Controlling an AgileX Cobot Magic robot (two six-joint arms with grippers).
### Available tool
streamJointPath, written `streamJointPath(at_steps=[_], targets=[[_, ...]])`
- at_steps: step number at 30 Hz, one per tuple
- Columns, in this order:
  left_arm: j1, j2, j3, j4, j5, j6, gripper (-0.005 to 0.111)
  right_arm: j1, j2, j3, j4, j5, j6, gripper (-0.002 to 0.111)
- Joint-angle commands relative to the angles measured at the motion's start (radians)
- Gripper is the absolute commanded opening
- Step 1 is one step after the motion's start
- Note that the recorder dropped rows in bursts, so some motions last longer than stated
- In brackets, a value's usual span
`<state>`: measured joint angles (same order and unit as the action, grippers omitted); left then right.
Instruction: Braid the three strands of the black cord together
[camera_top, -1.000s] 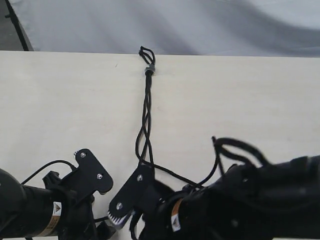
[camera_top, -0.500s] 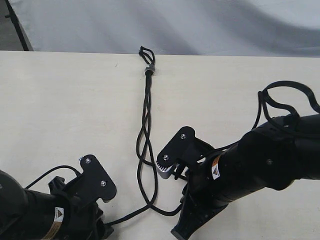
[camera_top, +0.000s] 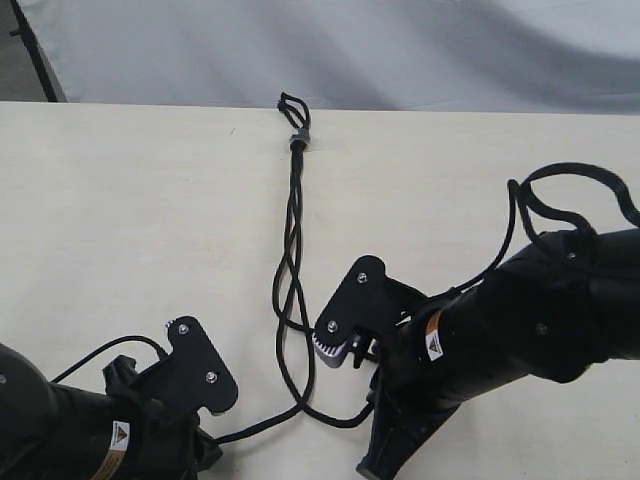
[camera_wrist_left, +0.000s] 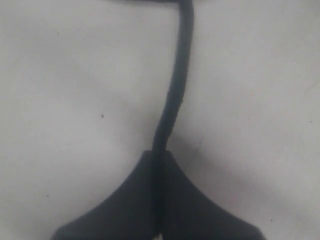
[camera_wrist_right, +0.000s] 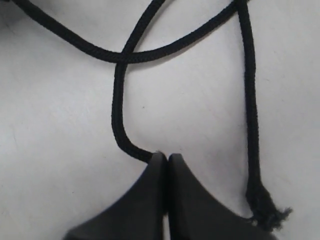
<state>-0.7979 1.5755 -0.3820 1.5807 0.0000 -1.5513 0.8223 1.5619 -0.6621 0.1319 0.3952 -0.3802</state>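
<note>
Left gripper (camera_wrist_left: 159, 155) and right gripper (camera_wrist_right: 164, 157), each clenched on a strand (camera_wrist_right: 119, 115) well away from the band (camera_top: 298, 139), could tug unevenly and undo the loose crossings (camera_top: 290, 285).

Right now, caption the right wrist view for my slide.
Right claw shut on a black strand that a second strand crosses, with a frayed tip loose beside it on the table.

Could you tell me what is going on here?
Two robot arms are braiding a black cord, tied by a grey band near the edge of the table. The left gripper is shut on one strand, the right gripper on a second strand; the third strand lies loose. Only a few loose crossings show.
</note>
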Motion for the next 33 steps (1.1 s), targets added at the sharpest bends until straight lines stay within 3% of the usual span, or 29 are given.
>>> streamJointPath(at_steps=[1, 5, 11, 18, 33], targets=[[-0.002, 0.018, 0.025, 0.004, 0.025, 0.004, 0.0, -0.007, -0.002, 0.0, -0.161, -0.085, -0.012, -0.001], [-0.002, 0.018, 0.025, 0.004, 0.023, 0.001, 0.0, -0.033, 0.014, 0.0, -0.326, -0.167, -0.012, -0.001], [-0.002, 0.018, 0.036, 0.004, 0.0, 0.005, 0.0, -0.229, 0.104, 0.0, -0.336, -0.299, -0.012, -0.001], [-0.002, 0.018, 0.036, 0.004, 0.0, 0.005, 0.0, -0.293, 0.241, 0.0, -0.336, -0.341, -0.012, -0.001], [-0.002, 0.018, 0.037, 0.004, -0.024, -0.019, 0.0, -0.293, 0.272, -0.05, -0.179, 0.206, -0.009, -0.001]])
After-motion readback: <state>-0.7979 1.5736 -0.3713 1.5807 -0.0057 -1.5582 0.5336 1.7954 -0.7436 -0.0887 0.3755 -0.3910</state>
